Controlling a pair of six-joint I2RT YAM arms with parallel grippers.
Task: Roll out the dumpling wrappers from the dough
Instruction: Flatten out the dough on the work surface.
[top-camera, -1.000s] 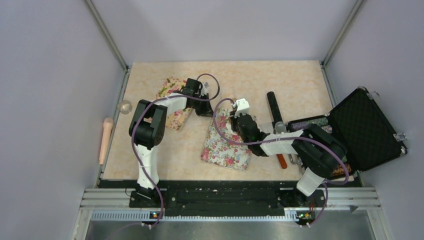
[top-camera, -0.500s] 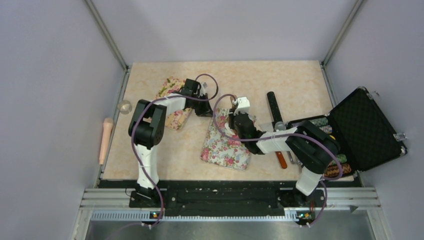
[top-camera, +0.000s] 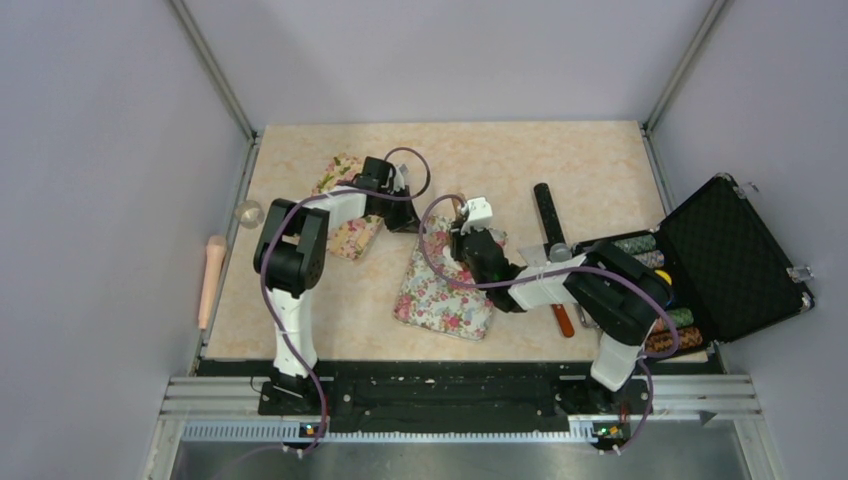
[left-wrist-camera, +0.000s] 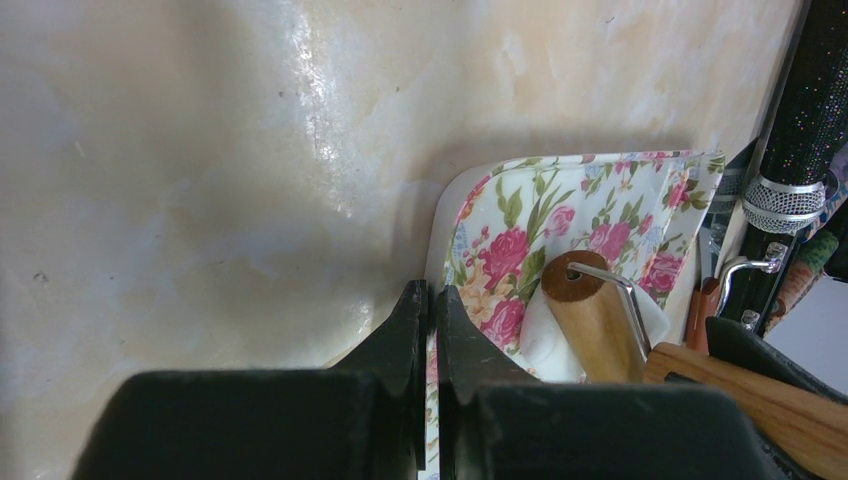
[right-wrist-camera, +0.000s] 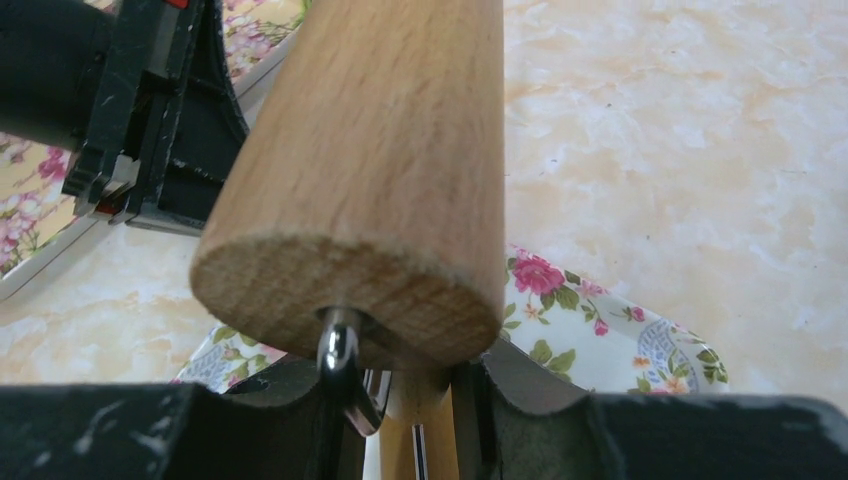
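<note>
Leftward has gone the right arm, and the floral tray (top-camera: 440, 295) beneath it has slid and turned across the beige marbled tabletop (top-camera: 580, 160), walled in pale lilac. The right gripper (right-wrist-camera: 420, 395) clamps the rolling pin (right-wrist-camera: 370, 170); the left gripper (left-wrist-camera: 432, 310) is pressed shut. The dumpling wrapper (left-wrist-camera: 545, 340) lies white on the tray, mostly hidden beneath the rolling pin.

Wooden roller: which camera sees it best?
The right wrist view: the wooden roller fills the picture, its handle between the jaws. The left wrist view shows it smaller, end-on, over the flowery mat. The top view barely shows it.
</note>
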